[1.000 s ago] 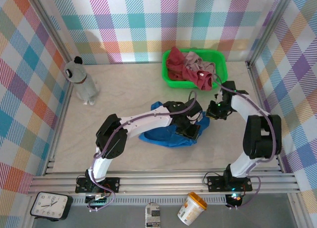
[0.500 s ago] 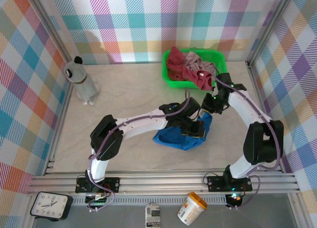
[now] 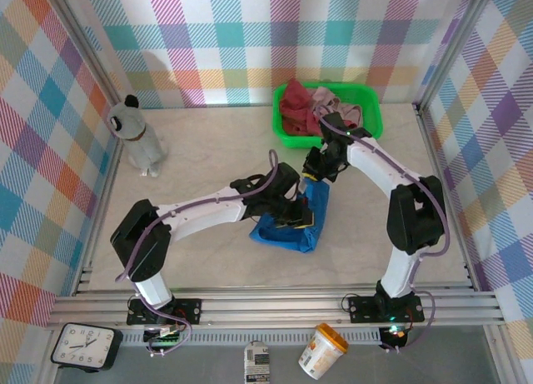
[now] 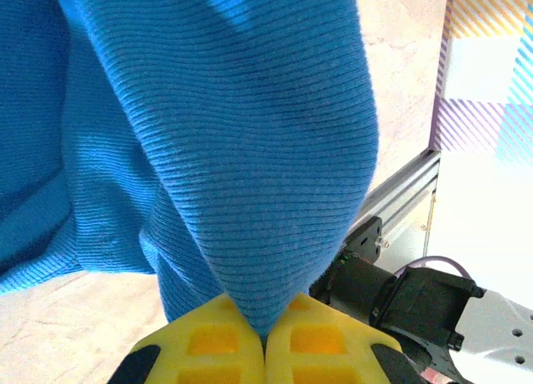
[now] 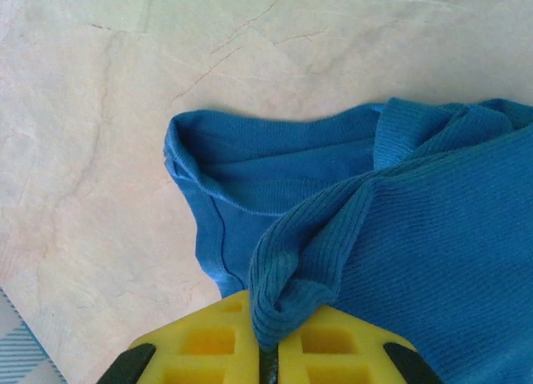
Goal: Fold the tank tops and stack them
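Top external view showed the blue tank top (image 3: 289,226) bunched in a narrow heap on the worktop (image 3: 208,151), just in front of the green basket (image 3: 372,101), on the side nearer the arm bases. Both arms reached in over it, meeting near the basket's front left corner. The dark red tank top (image 3: 293,103) and the pale pink tank top (image 3: 326,109) lay crumpled together inside the basket, the red one just inside its left rim.

From the left wrist view, the left claw (image 4: 265,338) was closed tight on a gathered fold of the blue cloth, which fanned out and up from its yellow pads. From the right wrist view, the right claw (image 5: 268,351) pinched a rolled hem of the same garment, while a loose blue edge lay flat on the pale worktop beyond.
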You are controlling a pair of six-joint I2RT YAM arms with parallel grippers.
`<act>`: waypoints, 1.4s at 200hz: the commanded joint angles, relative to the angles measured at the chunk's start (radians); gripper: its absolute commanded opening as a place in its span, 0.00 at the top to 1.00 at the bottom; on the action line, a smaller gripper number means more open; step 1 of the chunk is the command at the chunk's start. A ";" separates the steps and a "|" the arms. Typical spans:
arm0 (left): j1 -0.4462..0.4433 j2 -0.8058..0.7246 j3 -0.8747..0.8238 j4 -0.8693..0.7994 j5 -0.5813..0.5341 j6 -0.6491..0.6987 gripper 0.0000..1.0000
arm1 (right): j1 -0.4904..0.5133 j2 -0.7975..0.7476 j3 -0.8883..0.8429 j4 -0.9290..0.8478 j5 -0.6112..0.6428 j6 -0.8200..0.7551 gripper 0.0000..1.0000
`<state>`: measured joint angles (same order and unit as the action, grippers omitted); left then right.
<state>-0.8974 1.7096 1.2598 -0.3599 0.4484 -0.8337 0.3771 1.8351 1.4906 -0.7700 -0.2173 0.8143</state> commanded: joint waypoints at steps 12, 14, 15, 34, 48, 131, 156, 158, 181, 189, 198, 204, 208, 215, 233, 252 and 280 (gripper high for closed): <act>0.072 -0.069 -0.039 -0.109 -0.003 0.046 1.00 | 0.017 0.048 0.050 0.046 -0.035 0.070 0.88; 0.076 -0.071 -0.039 -0.117 -0.004 0.050 1.00 | 0.017 0.050 0.050 0.053 -0.038 0.073 0.88; 0.078 -0.074 -0.039 -0.121 -0.005 0.053 1.00 | 0.018 0.051 0.050 0.055 -0.040 0.074 0.88; 0.108 -0.093 -0.051 -0.168 -0.015 0.086 1.00 | 0.035 0.070 0.047 0.110 -0.078 0.098 0.87; 0.131 -0.099 -0.058 -0.210 -0.026 0.115 1.00 | 0.044 0.085 0.040 0.160 -0.111 0.120 0.87; 0.198 -0.121 -0.193 -0.283 -0.141 0.191 1.00 | 0.102 0.184 -0.021 0.510 -0.254 0.231 0.85; 0.208 -0.140 -0.220 -0.294 -0.144 0.202 1.00 | 0.127 0.207 -0.008 0.554 -0.284 0.235 0.85; 0.207 -0.143 -0.221 -0.296 -0.143 0.203 1.00 | 0.127 0.207 -0.004 0.550 -0.283 0.232 0.85; 0.211 -0.172 -0.211 -0.331 -0.133 0.211 1.00 | 0.140 0.205 0.017 0.509 -0.280 0.208 0.85; 0.210 -0.180 -0.206 -0.351 -0.132 0.215 1.00 | 0.145 0.196 0.014 0.506 -0.277 0.204 0.85; 0.210 -0.192 -0.212 -0.367 -0.131 0.217 1.00 | 0.152 0.194 0.021 0.490 -0.270 0.190 0.85; 0.212 -0.199 -0.220 -0.376 -0.132 0.217 1.00 | 0.159 0.198 0.026 0.480 -0.266 0.183 0.85; 0.212 -0.201 -0.228 -0.378 -0.134 0.217 0.99 | 0.162 0.202 0.027 0.479 -0.266 0.183 0.84; 0.214 -0.204 -0.245 -0.378 -0.134 0.217 1.00 | 0.168 0.213 0.028 0.484 -0.270 0.185 0.85; 0.222 -0.196 -0.280 -0.370 -0.140 0.219 0.99 | 0.181 0.246 0.038 0.501 -0.286 0.187 0.85; 0.228 -0.189 -0.291 -0.384 -0.186 0.231 0.99 | 0.197 0.271 0.062 0.502 -0.284 0.176 0.85; 0.238 -0.179 -0.283 -0.416 -0.237 0.245 0.98 | 0.206 0.309 0.071 0.527 -0.305 0.183 0.83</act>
<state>-0.6731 1.5211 0.9802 -0.7052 0.2707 -0.6201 0.5716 2.1063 1.5330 -0.2764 -0.4931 1.0092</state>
